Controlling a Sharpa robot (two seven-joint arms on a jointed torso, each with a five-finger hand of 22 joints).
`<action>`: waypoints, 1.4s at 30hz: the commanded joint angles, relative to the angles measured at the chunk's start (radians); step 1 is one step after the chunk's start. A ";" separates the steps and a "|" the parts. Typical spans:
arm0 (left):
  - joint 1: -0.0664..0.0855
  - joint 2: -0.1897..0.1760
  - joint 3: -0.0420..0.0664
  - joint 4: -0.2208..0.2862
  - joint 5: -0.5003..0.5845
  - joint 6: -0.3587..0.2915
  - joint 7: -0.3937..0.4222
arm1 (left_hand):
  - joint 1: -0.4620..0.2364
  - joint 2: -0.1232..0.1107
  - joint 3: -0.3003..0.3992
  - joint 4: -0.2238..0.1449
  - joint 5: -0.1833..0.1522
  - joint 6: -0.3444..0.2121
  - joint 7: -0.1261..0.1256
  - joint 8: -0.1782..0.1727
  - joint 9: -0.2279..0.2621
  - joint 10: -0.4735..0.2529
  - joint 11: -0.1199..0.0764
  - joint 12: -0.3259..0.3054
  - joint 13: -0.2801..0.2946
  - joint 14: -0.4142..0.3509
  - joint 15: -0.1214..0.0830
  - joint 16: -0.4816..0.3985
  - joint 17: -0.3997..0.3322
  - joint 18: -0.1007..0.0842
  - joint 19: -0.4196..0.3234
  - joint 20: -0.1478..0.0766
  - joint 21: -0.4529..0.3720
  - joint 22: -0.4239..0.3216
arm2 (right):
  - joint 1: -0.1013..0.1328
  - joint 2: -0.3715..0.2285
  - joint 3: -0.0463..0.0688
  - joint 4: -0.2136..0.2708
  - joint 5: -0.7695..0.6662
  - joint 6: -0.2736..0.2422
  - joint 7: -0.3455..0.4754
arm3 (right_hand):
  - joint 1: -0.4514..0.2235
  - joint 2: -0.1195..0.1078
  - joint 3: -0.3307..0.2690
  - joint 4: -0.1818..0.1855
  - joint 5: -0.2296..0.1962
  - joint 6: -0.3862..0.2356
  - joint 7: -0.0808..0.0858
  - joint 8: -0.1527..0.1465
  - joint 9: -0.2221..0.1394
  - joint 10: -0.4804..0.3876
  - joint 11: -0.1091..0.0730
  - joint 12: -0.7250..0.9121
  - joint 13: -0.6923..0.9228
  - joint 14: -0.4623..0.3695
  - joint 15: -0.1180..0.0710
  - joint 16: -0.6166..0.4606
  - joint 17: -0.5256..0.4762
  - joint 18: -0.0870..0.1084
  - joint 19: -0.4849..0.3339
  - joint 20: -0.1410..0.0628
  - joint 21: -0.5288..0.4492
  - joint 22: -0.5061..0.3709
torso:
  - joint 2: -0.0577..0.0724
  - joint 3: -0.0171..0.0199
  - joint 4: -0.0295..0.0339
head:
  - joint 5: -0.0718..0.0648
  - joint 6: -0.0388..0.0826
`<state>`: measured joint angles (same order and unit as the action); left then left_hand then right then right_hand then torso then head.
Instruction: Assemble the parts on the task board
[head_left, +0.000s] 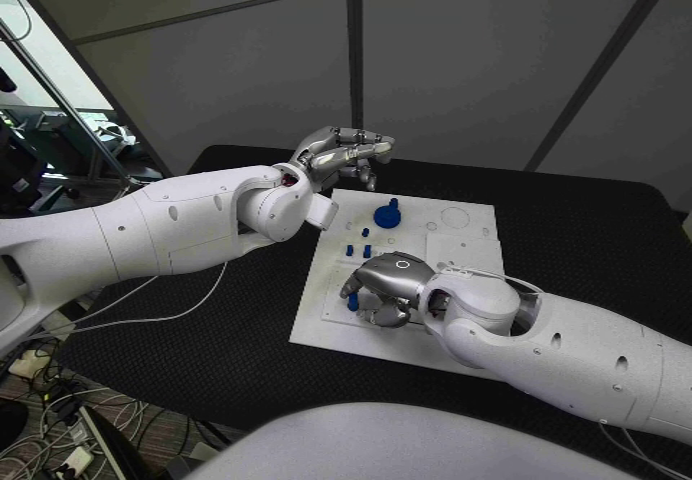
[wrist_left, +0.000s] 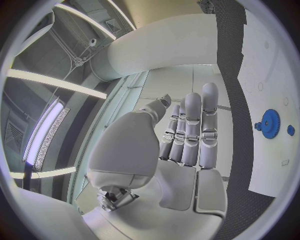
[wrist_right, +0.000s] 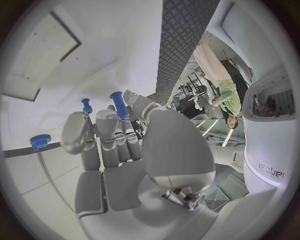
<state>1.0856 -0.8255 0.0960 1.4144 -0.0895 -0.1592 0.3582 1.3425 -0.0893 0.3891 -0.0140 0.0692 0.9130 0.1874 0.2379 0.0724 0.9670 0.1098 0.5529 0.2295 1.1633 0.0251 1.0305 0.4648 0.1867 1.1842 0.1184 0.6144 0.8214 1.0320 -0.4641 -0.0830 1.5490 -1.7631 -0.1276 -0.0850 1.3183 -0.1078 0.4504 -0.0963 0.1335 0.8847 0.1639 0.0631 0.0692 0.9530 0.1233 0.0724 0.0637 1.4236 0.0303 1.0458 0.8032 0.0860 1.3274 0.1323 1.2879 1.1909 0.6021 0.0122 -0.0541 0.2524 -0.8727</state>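
The white task board (head_left: 459, 245) lies in the middle of the black table. A blue gear-topped part (head_left: 387, 213) stands near its far left corner, also seen as the gear (wrist_left: 270, 123). Small blue pegs (head_left: 361, 246) stand just in front of it. My right hand (head_left: 384, 290) is low over the board's near left part, and its thumb and a finger pinch a blue peg (wrist_right: 119, 105), which shows at the fingertips (head_left: 352, 298). My left hand (head_left: 343, 155) hangs above the board's far left corner, fingers stretched out and holding nothing (wrist_left: 187, 135).
Beyond the right hand stand another blue peg (wrist_right: 86, 105) and a blue round part (wrist_right: 40, 141). Round and square recesses (head_left: 456, 218) mark the board's far right part. Loose cables (head_left: 144, 310) hang off the table's left edge.
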 joint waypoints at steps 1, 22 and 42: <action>0.002 0.000 0.001 0.000 0.003 0.013 0.004 | 0.005 0.003 -0.005 -0.001 0.003 -0.006 0.003 0.006 0.001 -0.006 -0.002 0.005 -0.001 -0.008 0.002 0.004 -0.001 -0.004 0.002 0.004 -0.006 -0.001 | 0.003 -0.006 0.001 0.009 0.003 -0.077 0.016 | 0.000 -0.001 -0.014 -0.001 0.001 -0.008 0.002 0.001 0.001 -0.014 0.002 0.009 0.002 -0.008 0.000 -0.009 -0.013 0.012 -0.012 0.000 -0.016 -0.018 | 0.000 0.0013 0.0005 | -0.001 0.000; 0.001 -0.008 -0.004 -0.004 0.003 0.024 0.002 | 0.004 0.003 -0.006 0.000 0.003 -0.008 0.003 0.007 0.000 -0.007 -0.001 0.005 -0.001 -0.008 0.003 0.004 -0.002 -0.004 0.002 0.004 -0.007 -0.001 | 0.019 -0.337 0.055 0.234 0.304 -0.288 -0.070 | -0.090 0.005 -0.103 0.086 0.040 0.105 -0.001 0.061 0.029 0.244 -0.044 0.204 0.054 0.042 -0.031 0.074 0.082 -0.018 0.084 -0.021 0.076 0.102 | -0.006 -0.0023 -0.0069 | -0.073 0.002; 0.001 -0.018 -0.008 0.000 0.003 0.022 0.006 | 0.004 0.003 -0.006 0.000 0.003 -0.008 0.003 0.007 0.000 -0.007 -0.001 0.005 -0.001 -0.008 0.003 0.004 -0.002 -0.004 0.002 0.004 -0.007 -0.001 | -0.007 -0.588 0.065 0.357 0.401 -0.231 -0.457 | -0.155 0.024 -0.484 0.336 0.192 0.129 -0.062 0.176 0.159 0.386 -0.102 1.112 1.060 0.095 -0.081 0.347 0.433 -0.071 0.209 -0.074 0.243 0.323 | -0.012 -0.0054 -0.0194 | -0.175 0.012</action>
<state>1.0847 -0.8430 0.0869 1.4120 -0.0894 -0.1473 0.3568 1.3424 -0.0893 0.3891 -0.0140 0.0692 0.9092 0.1912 0.2417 0.0724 0.9670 0.1098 0.5529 0.2297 1.1598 0.0287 1.0304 0.4642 0.1866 1.1843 0.1184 0.6144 0.8217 1.0271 -1.0519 -0.0170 1.8997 -1.3584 -0.3892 -0.4471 1.1617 -0.0902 -0.0238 0.2373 0.3282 1.0207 0.1016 0.2327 0.2252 1.3331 0.0233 1.1775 1.1140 1.4651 -0.0505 1.3894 1.2315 0.0223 1.4655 0.0552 1.5249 1.3080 0.5907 0.0072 -0.0732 0.0792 -0.8592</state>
